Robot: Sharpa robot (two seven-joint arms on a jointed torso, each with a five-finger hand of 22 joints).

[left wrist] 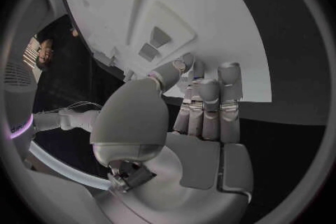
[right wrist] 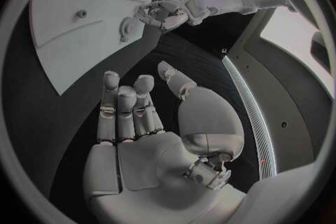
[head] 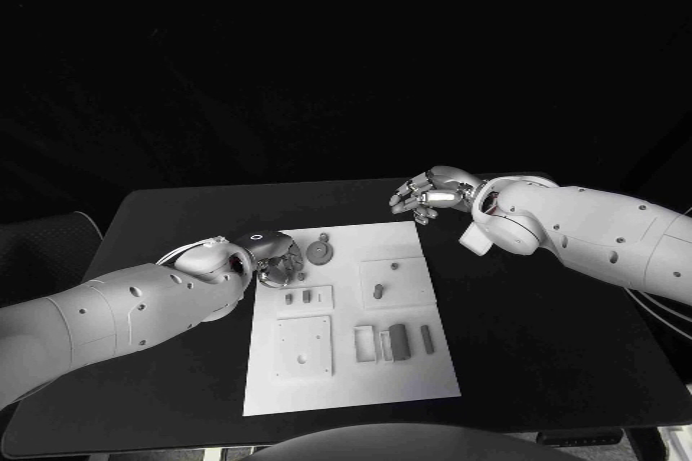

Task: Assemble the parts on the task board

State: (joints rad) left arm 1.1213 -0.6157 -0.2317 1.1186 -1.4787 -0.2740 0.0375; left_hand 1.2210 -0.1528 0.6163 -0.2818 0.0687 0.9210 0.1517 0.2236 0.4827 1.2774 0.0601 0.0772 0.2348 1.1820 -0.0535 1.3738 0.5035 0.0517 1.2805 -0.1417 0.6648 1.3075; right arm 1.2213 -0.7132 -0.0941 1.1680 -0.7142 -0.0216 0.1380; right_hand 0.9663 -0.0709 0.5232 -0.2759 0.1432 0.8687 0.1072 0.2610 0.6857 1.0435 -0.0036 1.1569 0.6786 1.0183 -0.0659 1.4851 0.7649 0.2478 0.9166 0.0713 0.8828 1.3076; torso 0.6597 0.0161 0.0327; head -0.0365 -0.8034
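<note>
The white task board lies in the middle of the black table. A round grey part rests near its far edge, and the right wrist view shows this round part too. My left hand hovers at the board's far left corner, just left of that part. Its fingers are curled in with the thumb against them, and I see nothing between them. My right hand hangs over the table beyond the board's far right corner, its fingers loosely bent around nothing.
On the board sit a short peg, two small pieces, a square plate and a row of open trays and grey pieces lying flat. Bare black table lies right of the board.
</note>
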